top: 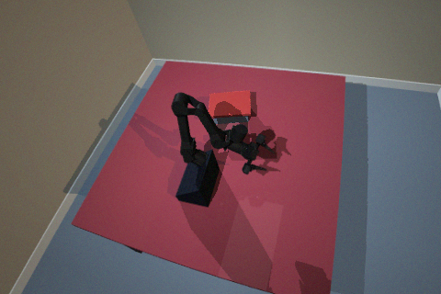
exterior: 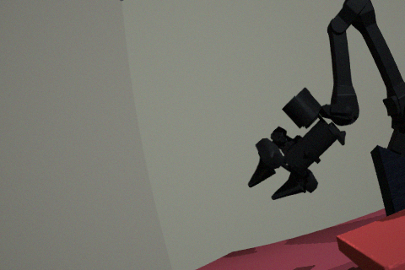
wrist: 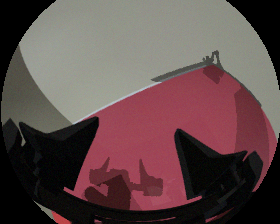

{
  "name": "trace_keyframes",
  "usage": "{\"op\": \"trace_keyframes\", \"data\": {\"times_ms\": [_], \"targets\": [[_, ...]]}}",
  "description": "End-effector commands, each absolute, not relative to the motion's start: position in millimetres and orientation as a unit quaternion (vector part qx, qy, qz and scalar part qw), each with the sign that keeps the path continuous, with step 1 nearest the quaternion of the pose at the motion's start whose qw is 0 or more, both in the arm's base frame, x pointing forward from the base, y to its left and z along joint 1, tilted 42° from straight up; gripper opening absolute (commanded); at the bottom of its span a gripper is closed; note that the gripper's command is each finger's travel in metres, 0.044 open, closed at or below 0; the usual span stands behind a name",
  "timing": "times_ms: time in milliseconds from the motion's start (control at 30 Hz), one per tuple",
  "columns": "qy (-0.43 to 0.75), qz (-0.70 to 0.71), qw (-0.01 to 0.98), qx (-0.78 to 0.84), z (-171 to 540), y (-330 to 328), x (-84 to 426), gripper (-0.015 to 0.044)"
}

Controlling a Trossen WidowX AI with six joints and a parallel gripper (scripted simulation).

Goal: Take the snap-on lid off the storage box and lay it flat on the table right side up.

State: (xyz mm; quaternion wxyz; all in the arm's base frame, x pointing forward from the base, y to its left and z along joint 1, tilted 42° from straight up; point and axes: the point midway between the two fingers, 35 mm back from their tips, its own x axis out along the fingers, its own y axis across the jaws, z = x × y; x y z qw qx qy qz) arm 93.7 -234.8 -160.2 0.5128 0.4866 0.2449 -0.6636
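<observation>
The bright red lid (top: 239, 102) (exterior: 375, 241) sits flat on top of the storage box, and a red corner, apparently the lid (wrist: 61, 218), shows at the lower left edge of the wrist view. Only a grey strip of the box (top: 225, 120) shows under the lid's near edge in the top view. My gripper (top: 270, 159) (exterior: 261, 192) (wrist: 138, 127) is open and empty, tilted downward in the air above the table. In the top view it is to the lower right of the box, not touching it. Most of the box is hidden by the lid.
The crimson table top (top: 303, 125) bears the box and the arm. The arm stands on a dark navy angled block (top: 197, 185) (exterior: 394, 182), nearer the camera than the box in the top view. The arm's forearm passes close to the lid's left side in that view.
</observation>
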Motion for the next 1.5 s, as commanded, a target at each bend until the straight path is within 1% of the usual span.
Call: {"op": "trace_keyframes", "data": {"times_ms": [0,100,167,200,400,467,633,733,833,967,1333,1467], "targets": [[0.245,-0.664,0.513,0.487,-160,-235,94,0.0374],[0.245,-0.659,0.515,0.490,-157,-237,97,0.0295],[0.250,-0.624,0.529,0.518,-155,-231,116,0.0243],[0.254,-0.596,0.538,0.539,-152,-225,131,0.0235],[0.292,-0.416,0.561,0.653,-125,-175,210,0.0235],[0.298,-0.396,0.562,0.663,-120,-169,217,0.0235],[0.342,-0.245,0.543,0.727,-82,-115,259,0.0235],[0.374,-0.151,0.512,0.758,-53,-79,276,0.0235],[0.388,-0.112,0.495,0.769,-39,-63,280,0.0235],[0.431,-0.008,0.435,0.790,1,-20,286,0.0235],[0.438,0.009,0.424,0.793,7,-14,286,0.0235],[0.440,0.007,0.425,0.791,-11,-3,286,0.0235]]}}
